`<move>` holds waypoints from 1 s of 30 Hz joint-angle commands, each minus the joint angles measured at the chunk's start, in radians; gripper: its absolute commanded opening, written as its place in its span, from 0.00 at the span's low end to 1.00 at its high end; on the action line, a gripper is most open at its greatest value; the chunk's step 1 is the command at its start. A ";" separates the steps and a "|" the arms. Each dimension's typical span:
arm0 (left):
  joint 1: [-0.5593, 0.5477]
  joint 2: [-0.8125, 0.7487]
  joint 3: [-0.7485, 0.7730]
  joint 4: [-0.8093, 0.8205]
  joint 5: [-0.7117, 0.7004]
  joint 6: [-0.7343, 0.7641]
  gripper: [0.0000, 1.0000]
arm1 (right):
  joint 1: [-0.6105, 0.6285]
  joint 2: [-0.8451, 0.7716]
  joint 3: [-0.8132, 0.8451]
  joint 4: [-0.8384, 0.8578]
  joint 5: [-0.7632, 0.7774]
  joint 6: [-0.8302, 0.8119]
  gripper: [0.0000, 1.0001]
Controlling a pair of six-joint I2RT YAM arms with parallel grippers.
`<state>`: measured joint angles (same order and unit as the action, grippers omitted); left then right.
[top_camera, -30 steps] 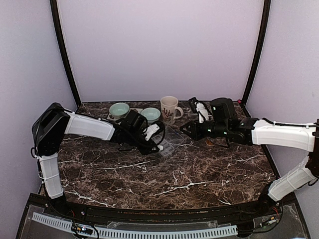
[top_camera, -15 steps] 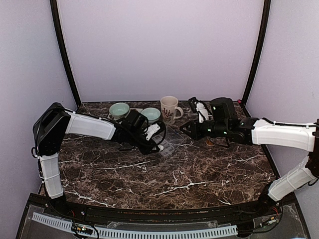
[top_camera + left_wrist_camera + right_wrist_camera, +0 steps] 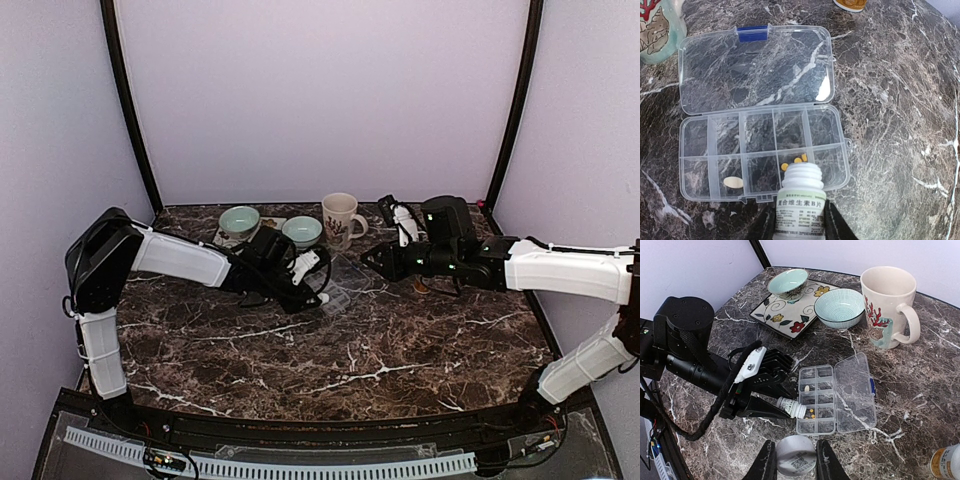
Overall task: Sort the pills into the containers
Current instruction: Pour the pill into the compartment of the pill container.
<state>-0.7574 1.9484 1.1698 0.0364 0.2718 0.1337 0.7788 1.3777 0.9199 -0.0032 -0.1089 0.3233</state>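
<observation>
Still: left gripper (image 3: 800, 221), at the organiser box (image 3: 695, 145), which lies open between both arms. It clamps a white bottle (image 3: 800, 192), mouth over the box's near row beside yellow pills (image 3: 797, 160). Right gripper (image 3: 794, 460), near the box, pinches a round cap (image 3: 794, 454). Risk: overpouring spills pills into neighbouring compartments.

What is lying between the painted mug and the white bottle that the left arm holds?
The clear organiser box, open: its flat lid nearest the mug, its compartments nearest the bottle. The left wrist view shows it.
</observation>
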 commanded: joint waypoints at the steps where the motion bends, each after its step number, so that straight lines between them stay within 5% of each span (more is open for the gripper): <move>1: -0.003 -0.050 -0.057 0.092 0.009 -0.049 0.00 | 0.004 0.001 0.020 0.014 -0.006 -0.004 0.00; 30: 0.001 -0.198 -0.265 0.418 0.037 -0.161 0.00 | 0.015 0.012 0.059 -0.012 -0.013 0.002 0.00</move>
<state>-0.7574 1.8194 0.9588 0.3443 0.2745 0.0257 0.7868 1.3830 0.9375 -0.0154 -0.1093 0.3233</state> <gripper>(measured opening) 0.286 0.224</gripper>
